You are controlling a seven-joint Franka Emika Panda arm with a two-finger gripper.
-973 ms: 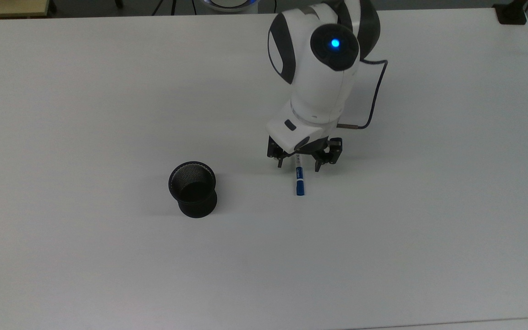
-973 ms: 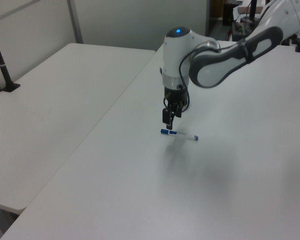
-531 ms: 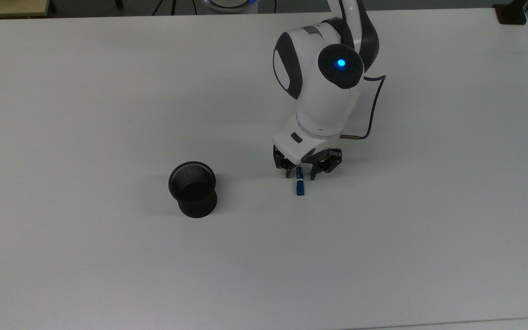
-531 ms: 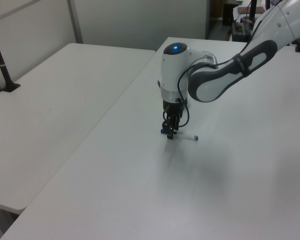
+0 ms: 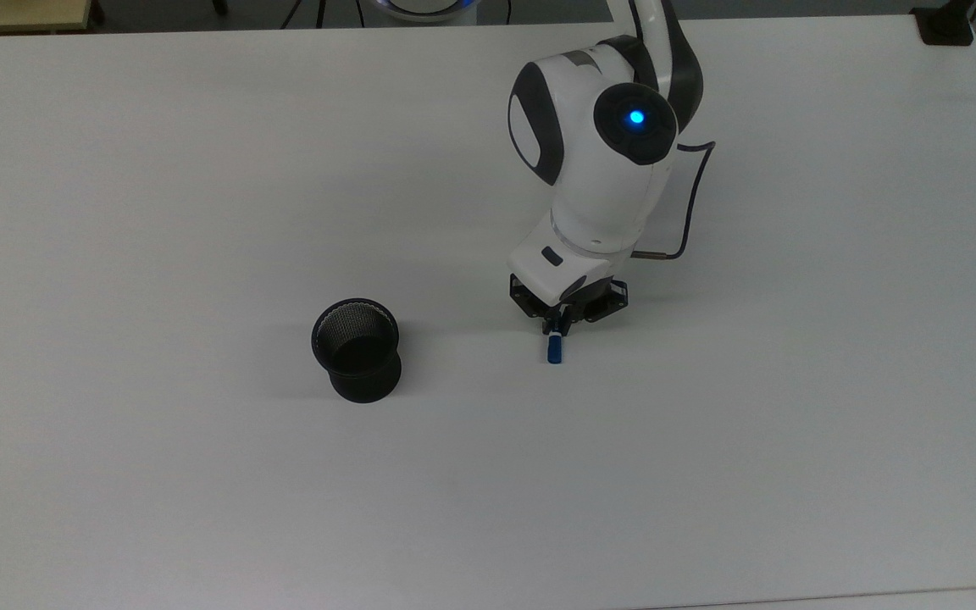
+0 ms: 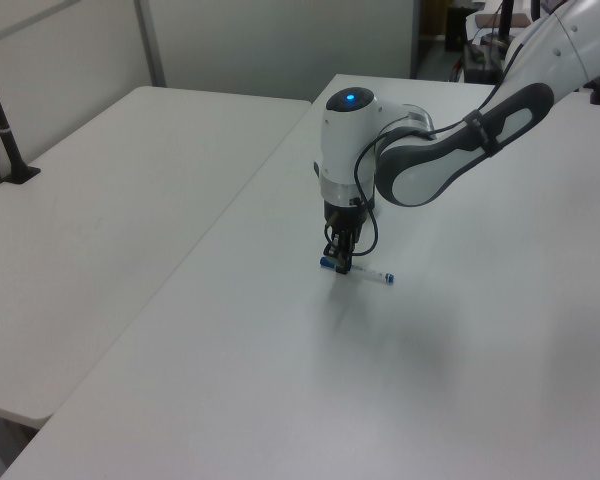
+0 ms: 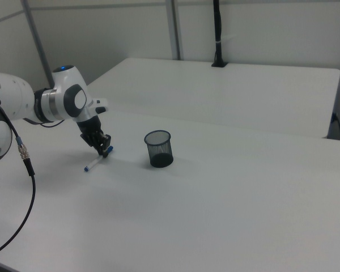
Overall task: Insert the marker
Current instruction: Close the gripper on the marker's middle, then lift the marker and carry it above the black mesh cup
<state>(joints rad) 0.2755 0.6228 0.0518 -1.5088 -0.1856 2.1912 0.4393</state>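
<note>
Top view: marker (image 5: 554, 350) flat, cap toward bottom edge; gripper (image 5: 557, 326) seemingly clamping barrel.

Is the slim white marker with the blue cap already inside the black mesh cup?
No, the marker lies on the table beside the cup.

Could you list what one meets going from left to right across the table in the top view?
Black mesh cup → marker, lying on the table with its blue cap showing below the pincer that has closed around it → dark cable looping off the arm.
</note>
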